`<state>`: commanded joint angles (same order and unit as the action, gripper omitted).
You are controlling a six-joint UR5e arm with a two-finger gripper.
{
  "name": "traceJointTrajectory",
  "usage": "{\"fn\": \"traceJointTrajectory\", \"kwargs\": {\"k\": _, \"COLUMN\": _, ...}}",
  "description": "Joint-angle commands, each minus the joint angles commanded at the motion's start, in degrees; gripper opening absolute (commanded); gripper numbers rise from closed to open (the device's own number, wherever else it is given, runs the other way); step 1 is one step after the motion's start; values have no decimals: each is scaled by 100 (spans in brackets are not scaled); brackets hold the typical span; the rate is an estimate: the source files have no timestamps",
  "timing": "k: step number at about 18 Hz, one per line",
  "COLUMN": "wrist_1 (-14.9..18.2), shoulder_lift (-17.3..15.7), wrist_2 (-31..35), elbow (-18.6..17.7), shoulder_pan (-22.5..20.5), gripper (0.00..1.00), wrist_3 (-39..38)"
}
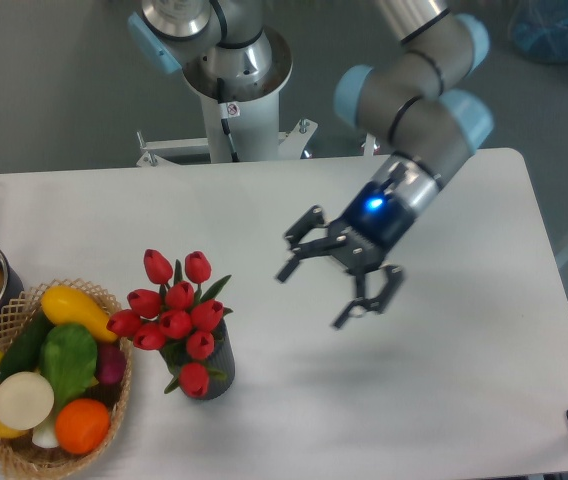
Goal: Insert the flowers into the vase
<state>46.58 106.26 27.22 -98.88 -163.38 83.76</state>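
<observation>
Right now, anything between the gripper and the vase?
Nothing: in the fixed camera view only bare white table lies between the open gripper and the vase holding the flowers.

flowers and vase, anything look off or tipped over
Nothing stands out. The flowers sit in the vase, which stands upright beside the wicker basket. The gripper hangs open and empty to the right.
</observation>
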Motion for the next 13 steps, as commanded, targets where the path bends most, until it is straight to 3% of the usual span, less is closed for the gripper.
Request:
{"fn": "traceJointTrajectory", "kwargs": {"k": 6, "wrist_1": 35, "shoulder_lift": -246, "wrist_2": 2319, "elbow": 316, "shoulder_pan": -579, "gripper": 100, "wrist_3": 0}}
{"fn": "traceJointTrajectory", "kwargs": {"k": 11, "wrist_1": 88, "shoulder_lift": -545, "wrist_2": 4998, "elbow": 132, "shoulder_pan": -940, "gripper": 100, "wrist_3": 500}}
{"fn": "traceJointTrajectory", "kwargs": {"k": 13, "wrist_1": 175, "shoulder_lift": -729, "wrist_2": 5494, "elbow": 71, "shoulder_pan": -1133, "gripper": 100, "wrist_3": 615}}
